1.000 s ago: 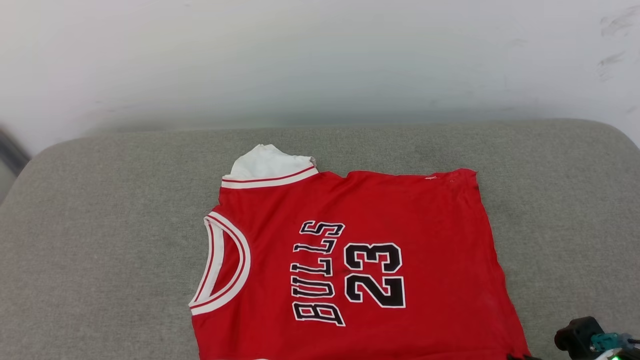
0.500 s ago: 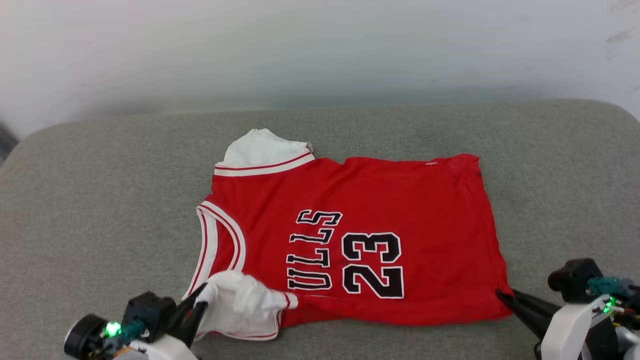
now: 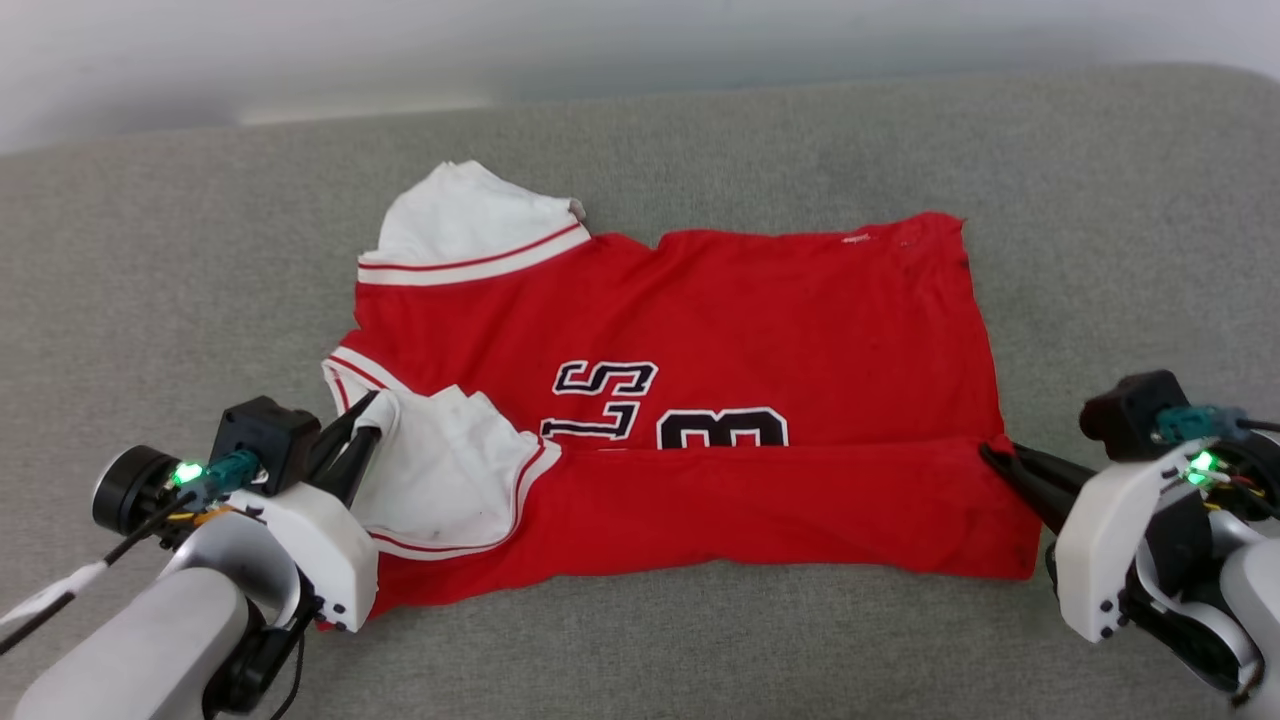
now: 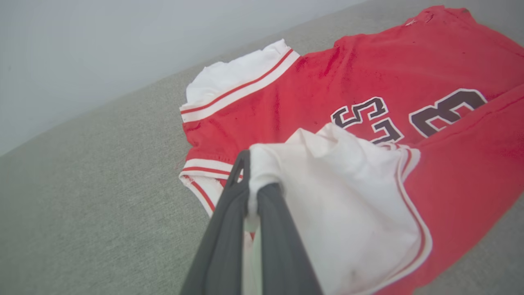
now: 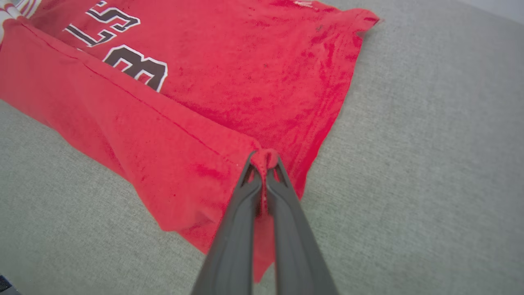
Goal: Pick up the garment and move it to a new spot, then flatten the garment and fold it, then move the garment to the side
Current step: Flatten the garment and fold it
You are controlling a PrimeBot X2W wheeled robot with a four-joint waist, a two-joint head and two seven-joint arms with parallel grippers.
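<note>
1. A grey fabric-covered surface (image 3: 150,250) takes up most of the head view, with a pale wall (image 3: 200,50) behind its far edge.
2. The garment (image 3: 760,310) lies across the middle of that surface. Its collar end is toward the robot's left and its hem toward the robot's right. Its near long edge is turned up and over toward the far side, forming a red band along the front.
3. The left gripper (image 3: 370,412) reaches in from the lower left. Its jaws are closed on the edge of the near white sleeve (image 3: 450,470), which lies flipped onto the red front. In the left wrist view, white cloth is pinched between the dark fingers (image 4: 221,229).
4. The right gripper (image 3: 992,455) comes in from the lower right. Its jaws are pinched tight on the near hem corner, and the right wrist view shows a small bunch of red cloth between the tips.
5. The far white sleeve (image 3: 465,215), with red-striped trim, sticks out flat at the far left corner.
6. The striped collar (image 3: 345,365) curves just beyond the left gripper's tips.
7. The folded band covers the lower part of the black lettering (image 3: 600,385) and number (image 3: 725,428).
</note>
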